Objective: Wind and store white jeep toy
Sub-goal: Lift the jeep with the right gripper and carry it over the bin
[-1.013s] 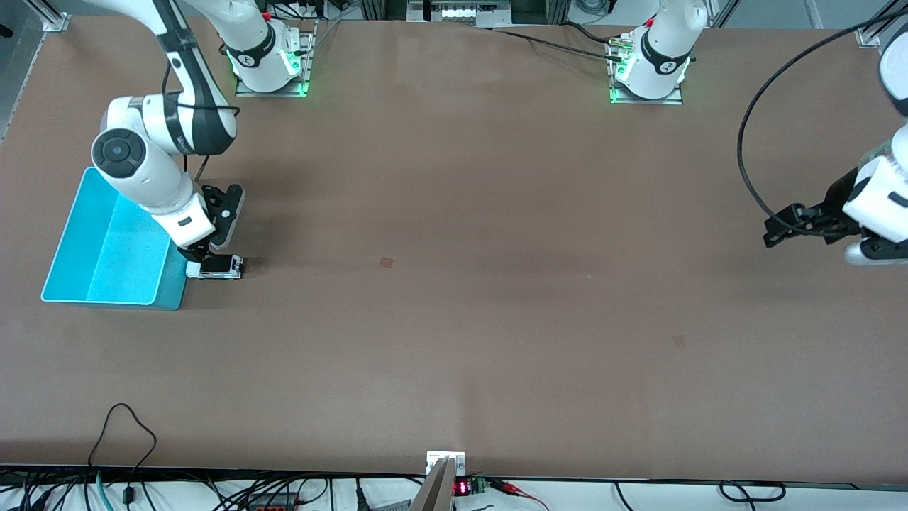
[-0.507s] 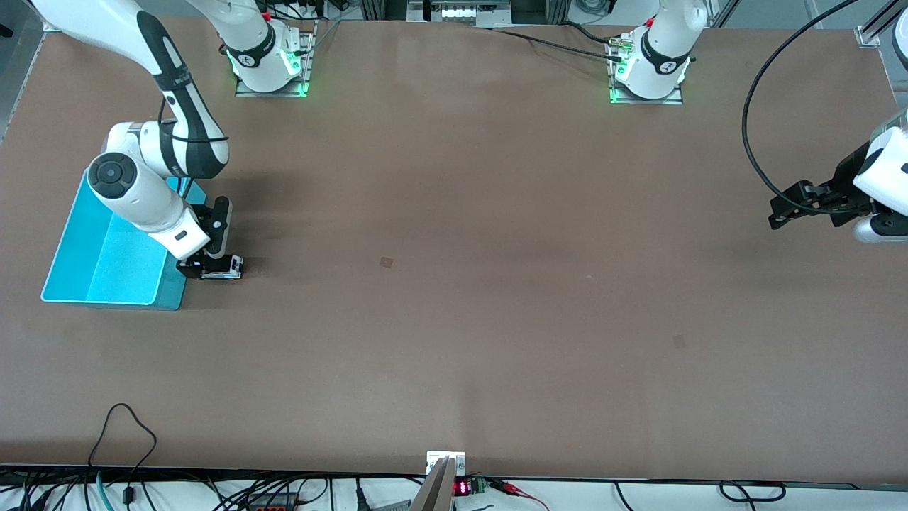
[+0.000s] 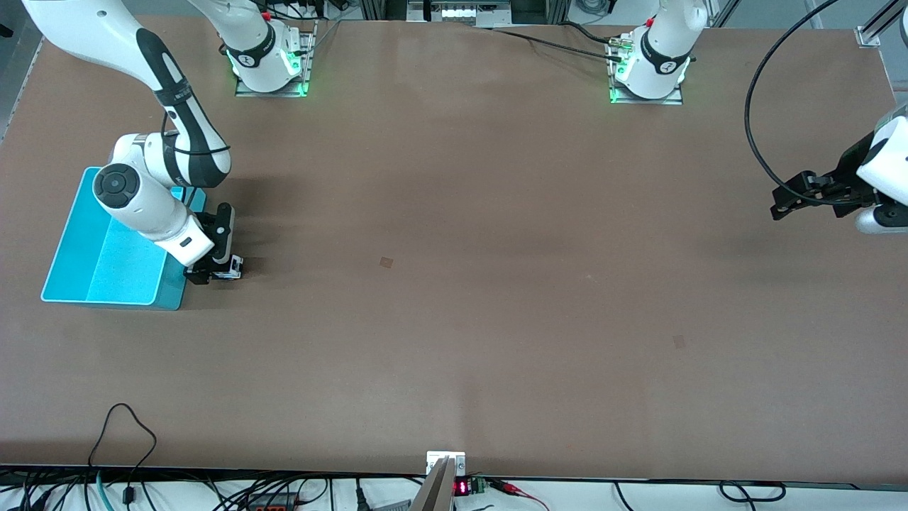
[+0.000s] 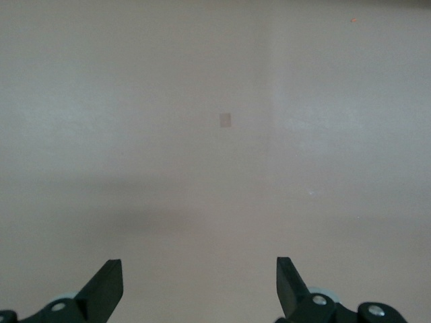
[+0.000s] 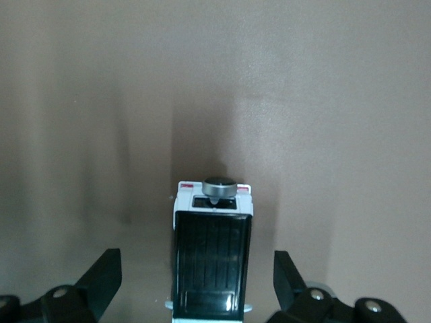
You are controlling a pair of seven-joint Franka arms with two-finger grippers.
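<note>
Here the right gripper [image 5: 195, 282] straddles the white jeep toy [image 5: 211, 259], jaws open; off-centre closing may skid it. Left gripper [image 4: 199, 286] waits, jaws open.

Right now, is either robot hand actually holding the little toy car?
No. The right gripper stands open around the white toy car without pinching it; the left gripper waits open over bare table.

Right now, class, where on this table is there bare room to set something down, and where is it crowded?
Bare: the brown table between the white jeep toy and the waiting, open left gripper, and the strip nearer the front camera. Crowded: the right arm's end, where the open right gripper straddles the toy beside the turquoise bin.
</note>
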